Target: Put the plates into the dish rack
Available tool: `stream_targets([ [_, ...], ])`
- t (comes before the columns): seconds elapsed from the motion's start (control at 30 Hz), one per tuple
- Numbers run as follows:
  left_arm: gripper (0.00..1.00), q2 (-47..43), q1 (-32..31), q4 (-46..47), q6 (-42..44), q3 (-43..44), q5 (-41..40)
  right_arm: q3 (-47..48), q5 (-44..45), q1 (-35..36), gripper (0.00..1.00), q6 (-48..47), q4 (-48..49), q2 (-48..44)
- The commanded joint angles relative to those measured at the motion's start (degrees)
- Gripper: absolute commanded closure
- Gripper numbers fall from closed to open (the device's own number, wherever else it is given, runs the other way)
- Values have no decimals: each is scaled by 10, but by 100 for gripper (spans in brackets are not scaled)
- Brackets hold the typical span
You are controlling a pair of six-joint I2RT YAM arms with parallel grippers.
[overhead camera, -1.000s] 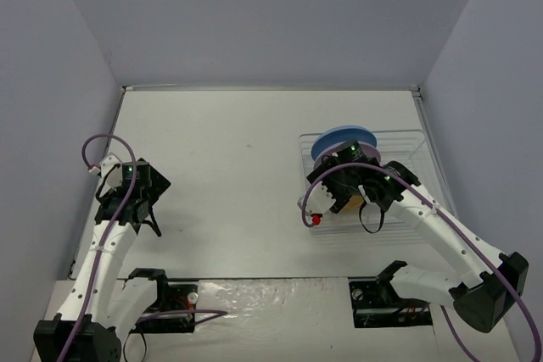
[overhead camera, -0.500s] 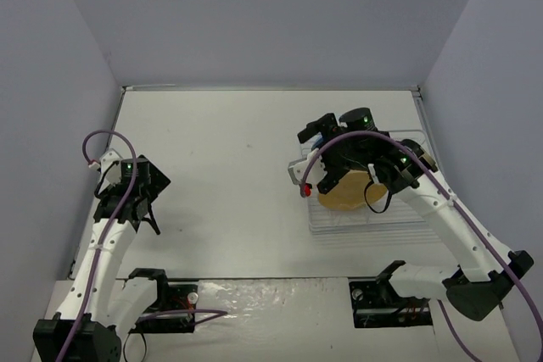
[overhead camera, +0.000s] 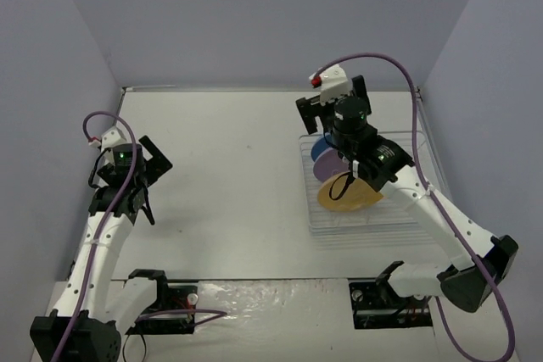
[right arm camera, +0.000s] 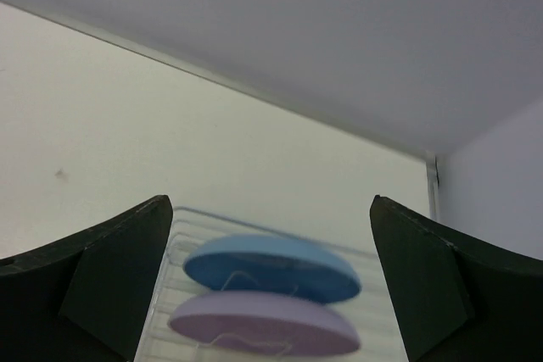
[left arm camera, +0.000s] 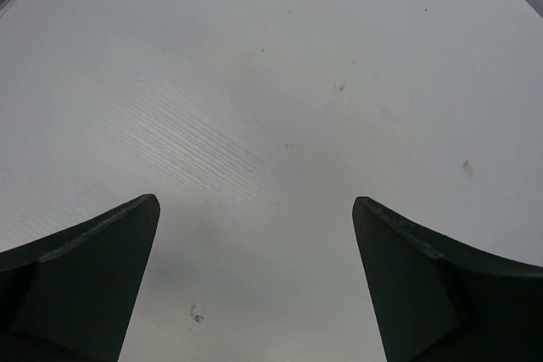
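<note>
The clear dish rack sits at the right of the table. Three plates stand in it on edge, one behind the other: blue farthest, purple in the middle, yellow-orange nearest. My right gripper hangs open above the rack's far left corner, holding nothing. In the right wrist view the blue plate and purple plate lie below the open right gripper, with the rack's rim behind them. My left gripper is open over bare table at the left, and the left wrist view shows the left gripper empty.
Grey walls enclose the table on the left, back and right. The rack lies close to the right wall. A purple cable loops from my right wrist over the rack. Both arm bases stand at the near edge.
My right gripper opened and let go of the yellow-orange plate, which now stands in the rack. It then rose and drew back toward the far side. The left arm shifted slightly.
</note>
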Motion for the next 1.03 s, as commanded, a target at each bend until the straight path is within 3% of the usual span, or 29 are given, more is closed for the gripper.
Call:
stream_targets([
  [0.0,3,-8,2,80,30,-14,43,-112,260,-22,0,275,9,-90],
  [0.17,3,-4,3,92,38,-25,65,-214,258,-104,0,416,-73,-200],
  [0.37,3,-13,2,90,40,-30,71,-299,262,-158,0,526,-154,-219],
  [0.47,3,-21,2,89,41,-33,71,-307,285,-158,0,525,-182,-212],
  [0.6,3,-31,2,93,39,-39,71,-268,372,-158,0,605,-282,-183],
  [0.7,3,-31,3,90,38,-39,70,-248,387,-153,0,639,-335,-178],
  [1.0,3,-18,3,92,39,-37,74,-302,302,-145,0,539,-197,-263],
])
